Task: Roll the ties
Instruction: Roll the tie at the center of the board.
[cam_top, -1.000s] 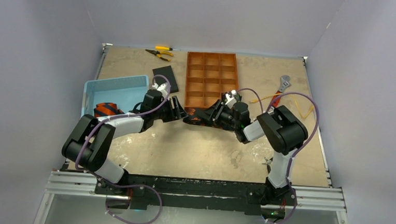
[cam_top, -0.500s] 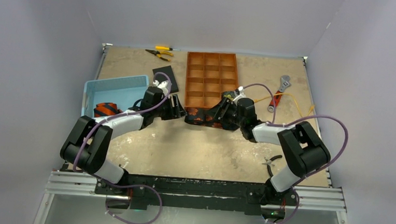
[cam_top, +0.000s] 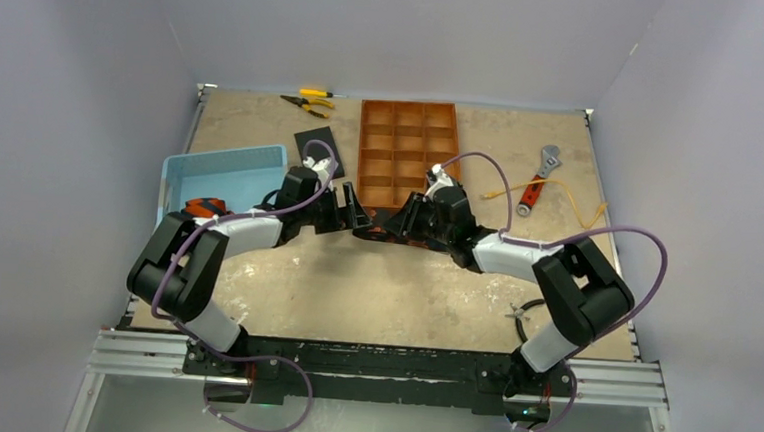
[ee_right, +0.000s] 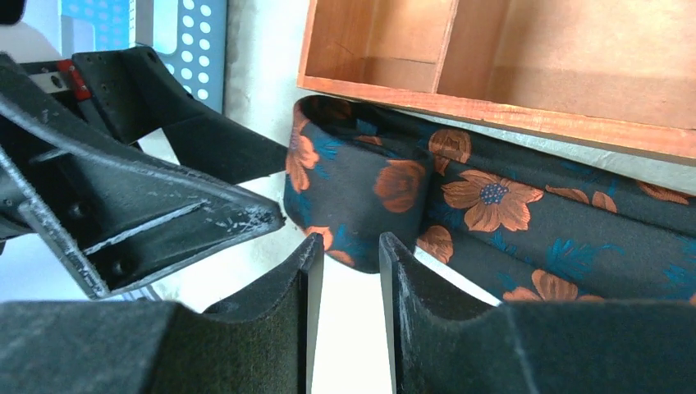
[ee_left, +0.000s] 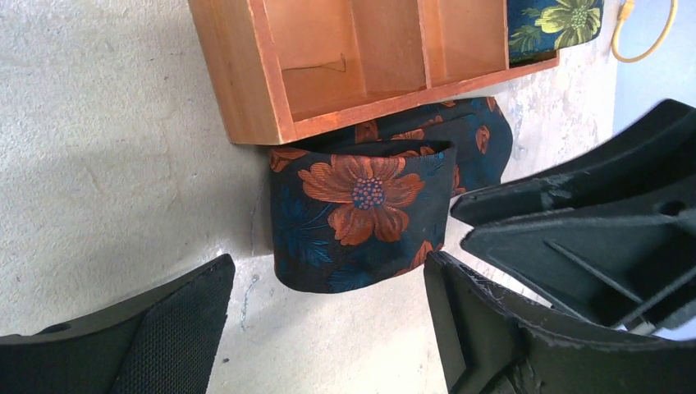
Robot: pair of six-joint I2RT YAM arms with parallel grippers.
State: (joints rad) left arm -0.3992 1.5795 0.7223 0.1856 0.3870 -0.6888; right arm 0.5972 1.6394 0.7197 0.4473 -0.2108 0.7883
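Two grippers crowd the same spot at the near wall of the wooden tray point(cam_top: 362, 155). The floral tie point(ee_left: 361, 213), dark with orange blooms, lies on the table point(ee_left: 98, 164) along that wall, touching it. One end is turned over into a loose, stubby roll point(ee_right: 361, 197), and the rest of the tie trails flat to the side.

The left gripper point(ee_left: 328, 271) is spread wide, one finger on each side of the roll and neither touching it. The right gripper point(ee_right: 351, 246) shows only a narrow slit between its pads, with nothing in it, and its tips sit just short of the roll's near face.

To my eye the step in hand is tightening and advancing this roll. I'd say the left fingers should close on the roll's flat ends, not its curved face, so the coil doesn't flatten. The right one would do better pinning or feeding the flat tail, so the fabric winds straight instead of skewing. The tray wall is very close, and pushing toward it could wedge the tie underneath. It looks safer to draw the roll away from the wall first.

A green-gold tie point(ee_left: 554, 20) already sits coiled in a corner compartment, and an orange-and-dark striped tie point(cam_top: 203, 208) waits inside the blue basket point(cam_top: 226, 166).
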